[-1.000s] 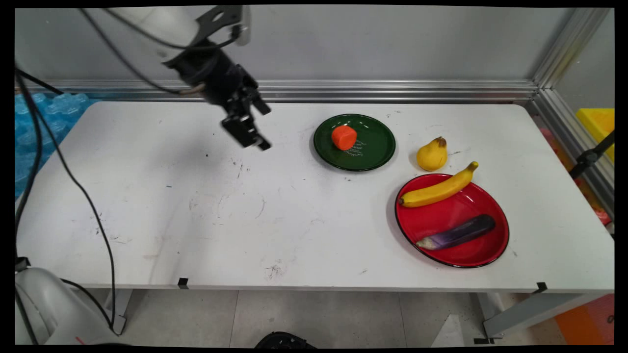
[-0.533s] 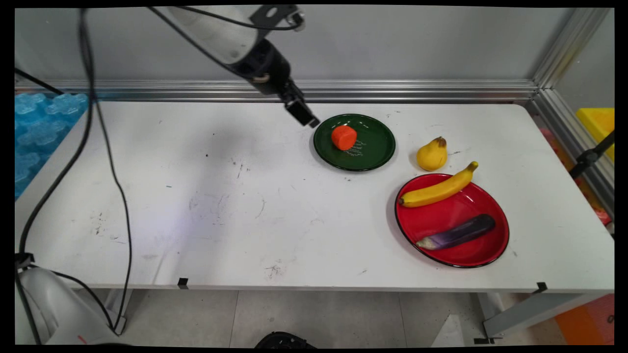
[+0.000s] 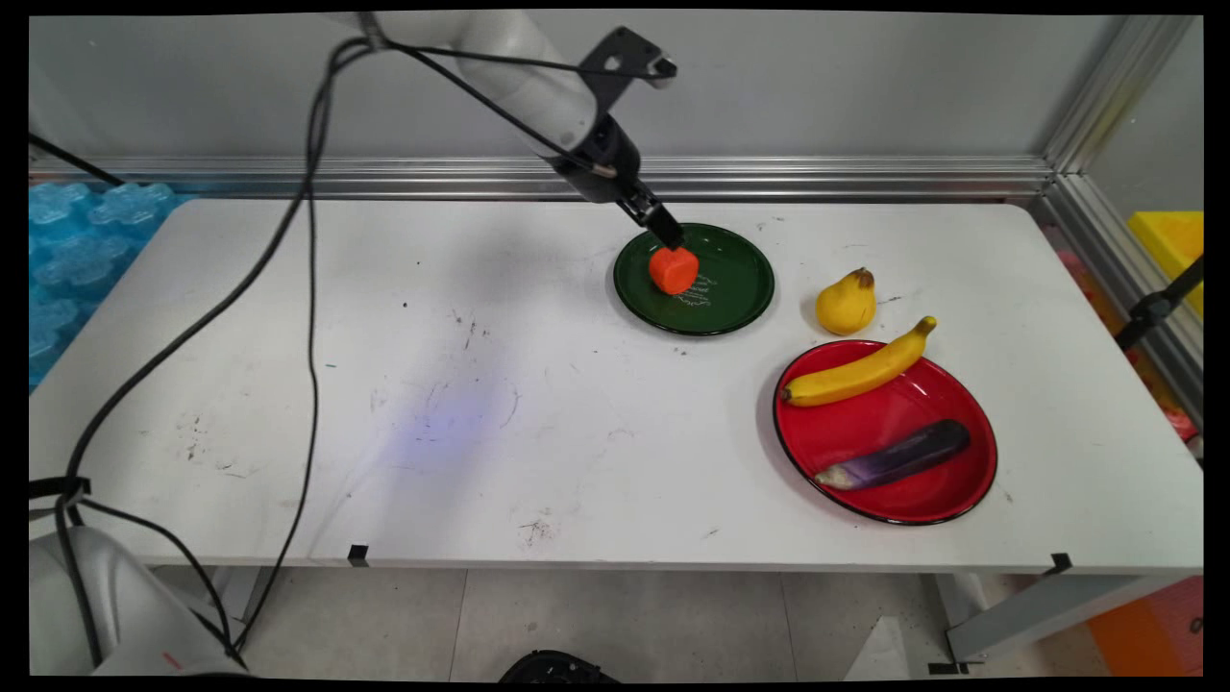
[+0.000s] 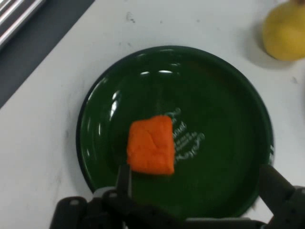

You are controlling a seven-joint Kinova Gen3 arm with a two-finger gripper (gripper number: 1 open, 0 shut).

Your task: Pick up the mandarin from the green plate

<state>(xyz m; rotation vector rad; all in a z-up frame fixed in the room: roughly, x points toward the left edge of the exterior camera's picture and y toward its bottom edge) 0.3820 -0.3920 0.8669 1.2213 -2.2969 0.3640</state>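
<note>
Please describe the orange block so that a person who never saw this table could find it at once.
On the white table, find the green plate near the far edge, left of the pear. The orange block lies on it, just under the gripper. It is the only orange, boxy thing there.

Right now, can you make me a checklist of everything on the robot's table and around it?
Surface: white table, scuffed with dark marks.
Things: orange block on green plate; banana and eggplant on red plate; yellow pear on the table between the plates.
Clutter: nothing seen.
Tool: tool open, fingers wide apart, just above the block.
Cables: black cables hang from the arm across the left side.
Surroundings: grey wall, metal rail, blue plastic at left, yellow bin at right.
</note>
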